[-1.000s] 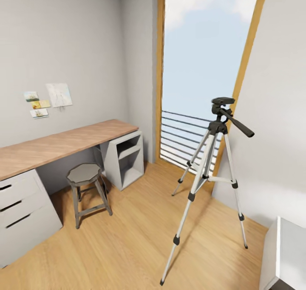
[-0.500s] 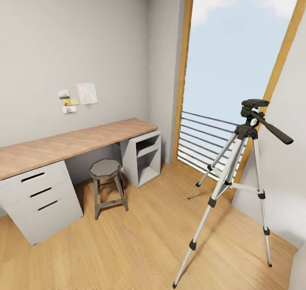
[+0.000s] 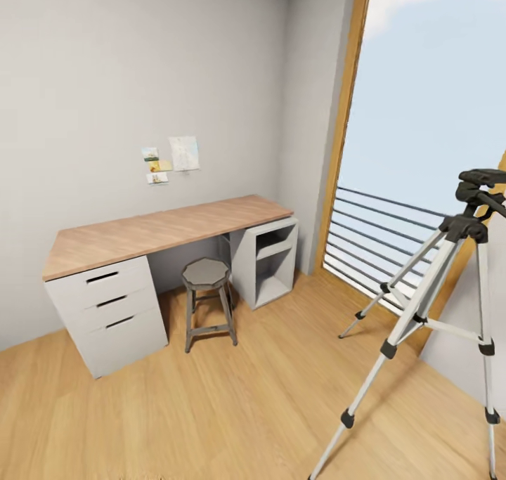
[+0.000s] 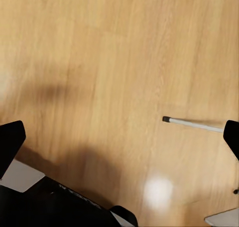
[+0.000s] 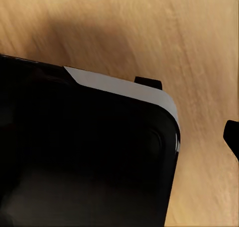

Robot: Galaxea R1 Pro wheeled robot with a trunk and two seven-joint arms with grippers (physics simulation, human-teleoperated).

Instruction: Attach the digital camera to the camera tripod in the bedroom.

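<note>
The camera tripod (image 3: 450, 269) stands on the wooden floor at the right of the head view, in front of the tall window. It has silver legs, black joints and a black head, and nothing sits on the head. One of its thin legs (image 4: 191, 122) lies across the floor in the left wrist view. My left gripper (image 4: 119, 142) hangs open over bare floor, a black fingertip at each side edge. My right gripper (image 5: 119, 137) shows one fingertip (image 5: 232, 136) set wide, over a black part of the robot. The digital camera is out of view.
A long wooden desk (image 3: 161, 230) with grey drawers (image 3: 112, 311) runs along the far wall, and a round stool (image 3: 207, 290) stands in front of it. An open grey shelf unit (image 3: 270, 262) holds up the desk's right end. The window railing (image 3: 379, 234) is behind the tripod.
The head view has swung left, so the desk and stool now sit nearer the middle and the tripod at the right edge. Nothing in the room itself has moved.
</note>
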